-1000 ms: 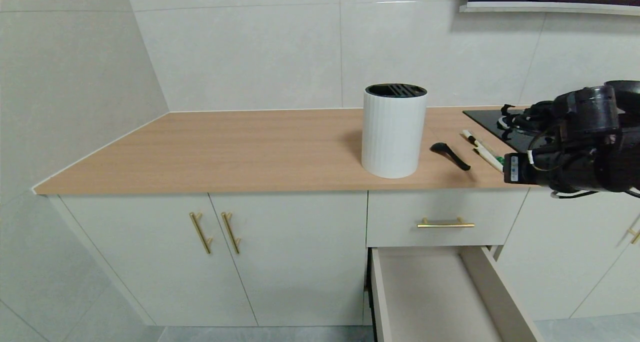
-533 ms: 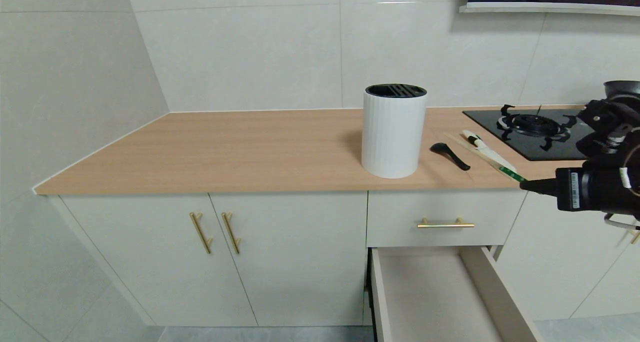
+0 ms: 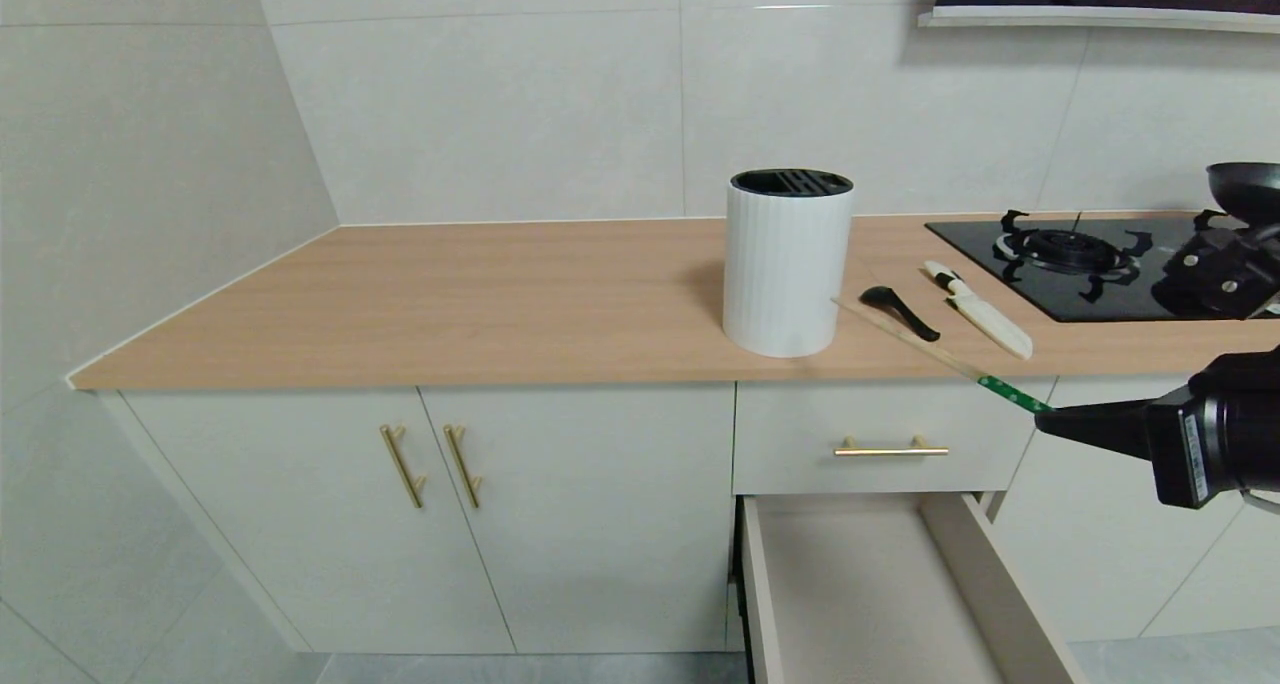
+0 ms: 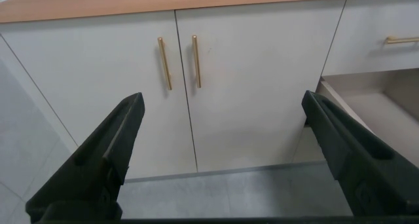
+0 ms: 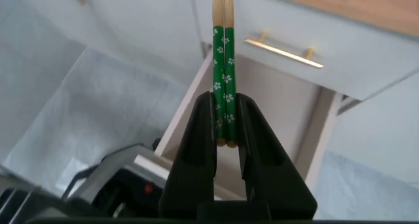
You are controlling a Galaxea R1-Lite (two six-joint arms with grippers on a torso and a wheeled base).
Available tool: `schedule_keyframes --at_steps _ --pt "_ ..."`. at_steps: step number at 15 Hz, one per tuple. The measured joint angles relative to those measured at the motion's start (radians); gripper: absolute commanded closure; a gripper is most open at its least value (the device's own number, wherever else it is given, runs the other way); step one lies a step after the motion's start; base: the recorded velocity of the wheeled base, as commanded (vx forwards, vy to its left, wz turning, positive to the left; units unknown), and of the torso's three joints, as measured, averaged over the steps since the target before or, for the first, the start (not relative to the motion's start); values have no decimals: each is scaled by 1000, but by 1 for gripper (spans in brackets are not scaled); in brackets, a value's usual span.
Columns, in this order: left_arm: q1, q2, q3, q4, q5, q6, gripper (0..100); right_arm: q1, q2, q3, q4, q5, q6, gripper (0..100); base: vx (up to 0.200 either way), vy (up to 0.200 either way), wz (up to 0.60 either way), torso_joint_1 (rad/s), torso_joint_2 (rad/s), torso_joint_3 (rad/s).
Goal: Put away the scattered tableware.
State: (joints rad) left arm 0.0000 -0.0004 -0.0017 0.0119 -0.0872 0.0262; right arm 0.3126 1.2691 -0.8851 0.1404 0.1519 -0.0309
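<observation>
**A:** Look at the chopsticks (image 3: pixel 940 356), a wooden pair with green flowered ends. They're off the countertop (image 3: pixel 450 304) and up in the air, out past its front edge.

**B:** And the right gripper (image 3: pixel 1042 422) has them pinched by the green ends, fingers pressed tight on both sides, the two sticks side by side.

**A:** Which way do they point?

**B:** Away from the gripper, up and over towards the robot's left. The bare tips sit just in front of the white holder (image 3: pixel 787 264), low on its side and well below the slotted top.

**A:** So the long axis slants across the counter edge. And the open drawer (image 3: pixel 752 584)?

**B:** Below the sticks and a bit to the robot's left. I'd say that's what the next move turns on. For the drawer, the pair has to come down and lie flatter. For the holder, the tips have to go up over that rim.

**A:** What about the left gripper (image 4: pixel 222 99)?

**B:** Fingers spread wide, nothing in them, low in front of the cabinet doors (image 4: pixel 183 86). The right arm is the one on the job.

**A:** The black spoon (image 3: pixel 900 311) and the knife (image 3: pixel 980 314) lie on the counter beside the holder, so I'd call it early days.
</observation>
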Motion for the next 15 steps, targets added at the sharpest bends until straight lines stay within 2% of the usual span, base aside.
schedule_keyframes --at_steps 5,15 --pt "0 0 0 0 0 0 0 39 26 34 -5 0 -34 100 0 0 0 -39 79 50" --pt "0 0 0 0 0 0 0 89 68 68 -8 -4 -51 100 0 0 0 -168 448 275"
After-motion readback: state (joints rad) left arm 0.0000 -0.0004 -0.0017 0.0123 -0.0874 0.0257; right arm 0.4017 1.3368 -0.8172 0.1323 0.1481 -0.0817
